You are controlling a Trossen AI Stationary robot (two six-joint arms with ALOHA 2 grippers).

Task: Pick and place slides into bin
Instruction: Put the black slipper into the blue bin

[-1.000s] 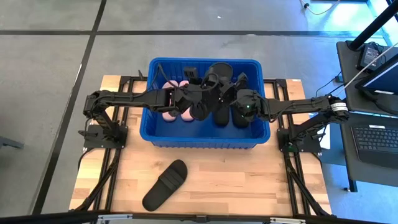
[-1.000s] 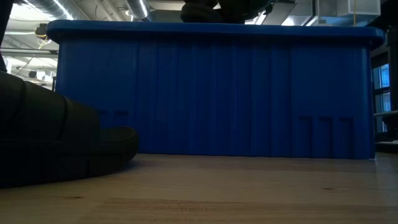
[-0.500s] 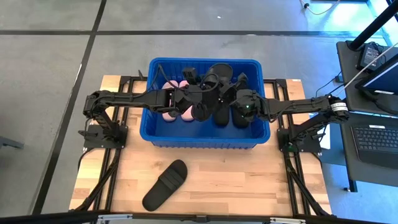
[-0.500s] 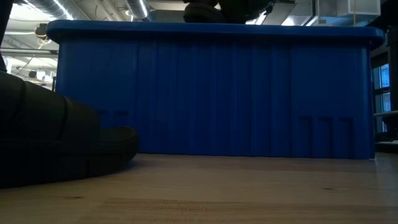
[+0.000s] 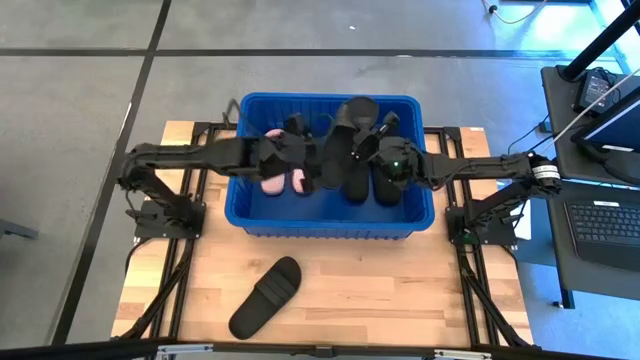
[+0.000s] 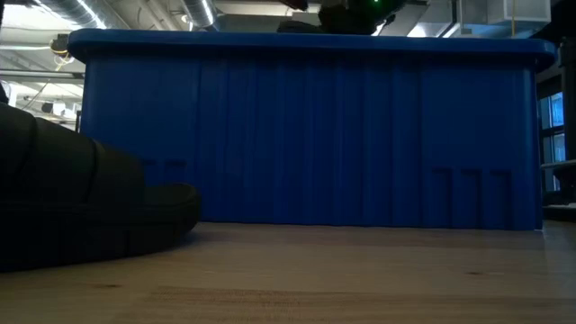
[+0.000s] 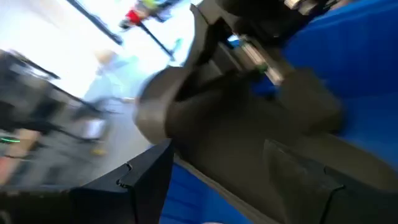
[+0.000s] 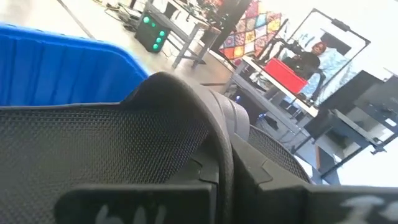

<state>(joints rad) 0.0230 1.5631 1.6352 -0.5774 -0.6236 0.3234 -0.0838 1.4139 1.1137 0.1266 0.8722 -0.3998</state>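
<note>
Black slide (image 5: 338,150) beside right gripper (image 5: 372,158) over bin (image 5: 330,222)

High view: straight down, whole table. Low view: tabletop level, close against the bin's (image 6: 306,135) near wall. Wrist views: pressed near slides. High and low views share the bin (image 5: 330,225).

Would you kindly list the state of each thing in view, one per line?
Bin: upright on the table, holding sandals.
Pink slides: lying in the bin.
Black slide: flat on the table, outside the bin.
Left gripper: over the bin.
Right gripper: over the bin, against a black sandal.
</note>
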